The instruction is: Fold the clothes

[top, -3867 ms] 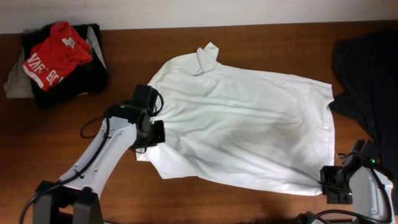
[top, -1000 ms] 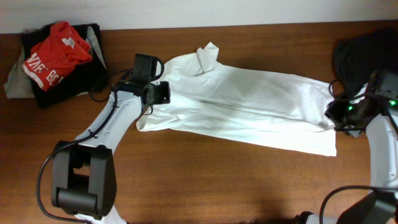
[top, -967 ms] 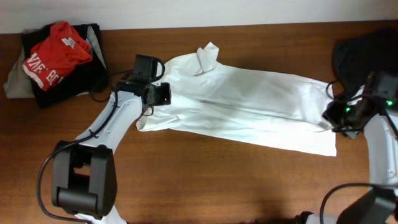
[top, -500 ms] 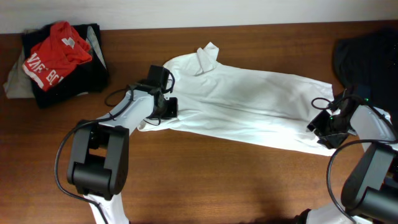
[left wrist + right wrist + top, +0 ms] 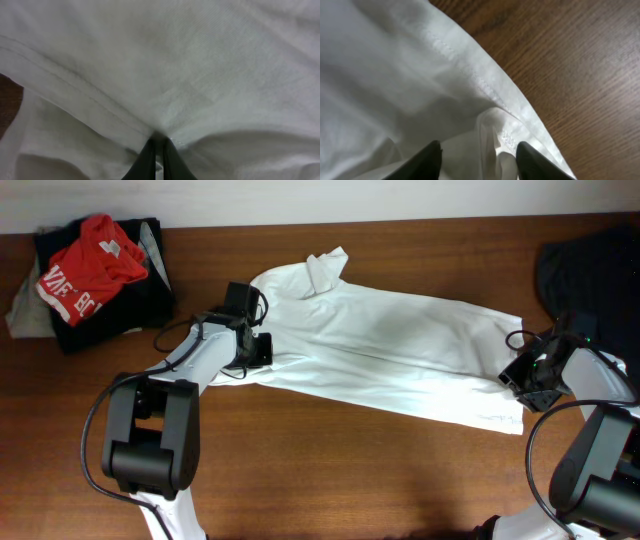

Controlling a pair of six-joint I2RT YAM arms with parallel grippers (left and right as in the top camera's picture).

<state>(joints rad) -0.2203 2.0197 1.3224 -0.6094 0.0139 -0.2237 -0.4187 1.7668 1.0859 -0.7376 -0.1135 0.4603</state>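
Your left gripper (image 5: 159,155) is pinched tight on a crease of the large white soft collared shirt (image 5: 390,350). Your right gripper (image 5: 477,160) stands wide, the hem lying unclamped between its fingers. The shirt lies mid-way across the brown wooden desk (image 5: 300,480), doubled lengthwise, its long axis running 10 to 4 o'clock, collar (image 5: 325,268) toward 10. The lengthwise fold looks laid; next, release left, then fold crosswise.

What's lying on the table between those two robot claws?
The white shirt spans from the left gripper to the right gripper, shown in the overhead view.
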